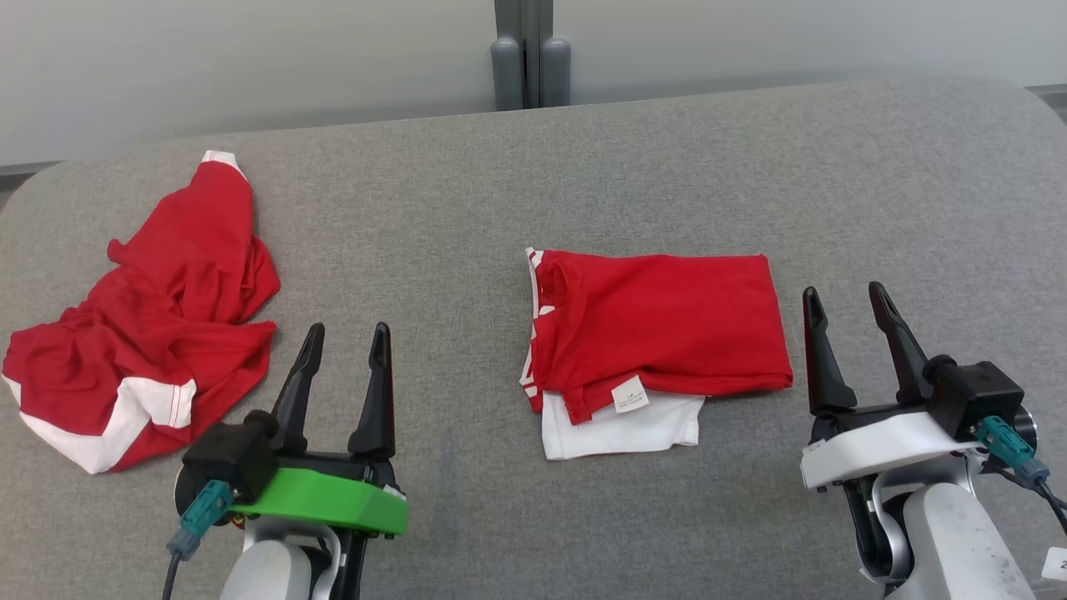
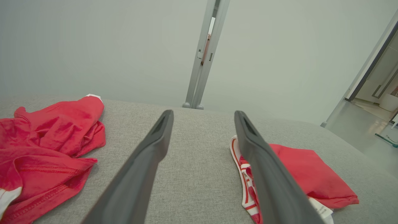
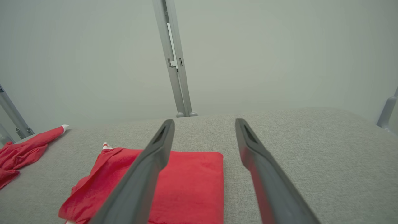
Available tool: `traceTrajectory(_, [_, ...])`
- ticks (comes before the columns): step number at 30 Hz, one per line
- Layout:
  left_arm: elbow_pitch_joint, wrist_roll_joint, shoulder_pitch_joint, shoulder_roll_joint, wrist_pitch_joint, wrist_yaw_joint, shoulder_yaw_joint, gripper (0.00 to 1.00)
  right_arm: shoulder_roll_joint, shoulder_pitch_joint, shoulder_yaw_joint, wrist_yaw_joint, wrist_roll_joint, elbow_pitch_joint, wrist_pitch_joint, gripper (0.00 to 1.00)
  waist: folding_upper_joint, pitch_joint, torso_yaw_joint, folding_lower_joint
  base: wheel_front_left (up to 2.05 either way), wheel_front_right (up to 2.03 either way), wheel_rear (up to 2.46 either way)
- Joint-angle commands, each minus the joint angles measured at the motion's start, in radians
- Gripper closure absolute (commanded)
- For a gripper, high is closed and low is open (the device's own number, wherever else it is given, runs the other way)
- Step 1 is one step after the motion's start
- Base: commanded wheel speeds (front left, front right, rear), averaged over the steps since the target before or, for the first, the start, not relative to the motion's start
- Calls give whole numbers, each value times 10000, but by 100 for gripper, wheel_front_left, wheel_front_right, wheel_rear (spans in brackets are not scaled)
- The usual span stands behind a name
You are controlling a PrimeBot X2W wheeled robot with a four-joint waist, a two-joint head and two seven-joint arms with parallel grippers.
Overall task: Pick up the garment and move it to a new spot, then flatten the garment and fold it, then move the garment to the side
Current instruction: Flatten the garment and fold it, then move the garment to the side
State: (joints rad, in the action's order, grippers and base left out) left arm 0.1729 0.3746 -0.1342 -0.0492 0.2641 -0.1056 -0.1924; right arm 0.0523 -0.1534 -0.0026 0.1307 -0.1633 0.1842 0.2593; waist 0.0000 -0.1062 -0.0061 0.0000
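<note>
I am holding my left gripper (image 1: pixel 348 329) and right gripper (image 1: pixel 844 290) spread wide and empty, flanking the folded garment (image 1: pixel 658 325) lying between them, probably ready to slide it aside; the crumpled garment (image 1: pixel 158 325) is lying far left.

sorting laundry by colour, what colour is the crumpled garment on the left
The crumpled garment is red with white trim, best seen in the head view.

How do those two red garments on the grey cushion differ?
The crumpled garment lies in a rumpled heap at the left; the folded garment is a neat rectangle near the middle. The folded garment shows a small white label; the crumpled garment shows a white hem band. Both are red with white trim.
</note>
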Motion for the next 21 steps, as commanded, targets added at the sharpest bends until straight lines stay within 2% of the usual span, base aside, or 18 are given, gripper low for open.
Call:
traceTrajectory(1, [-19, 91, -152, -29, 0, -27, 3, 0, 6, -144, -42, 0, 147, 23, 58, 0, 0, -168, 96, 0, 0, 0, 0])
traceTrajectory(10, [13, 78, -602, -29, 0, -46, -225, 0, -5, -1115, -881, -2, 1123, 1780, -803, 0, 0, -1092, 646, 0, 0, 0, 0])
traceTrajectory(17, [91, 134, -857, -29, 0, -42, -406, 0, -7, -1737, -1361, -2, 890, 3397, -1040, 0, 0, -1509, 1153, 0, 0, 0, 0])
traceTrajectory(21, [117, 89, -874, -27, 0, -13, -407, 0, -7, -1979, -1254, -2, 661, 4151, -972, 0, 0, -1545, 1267, 0, 0, 0, 0])
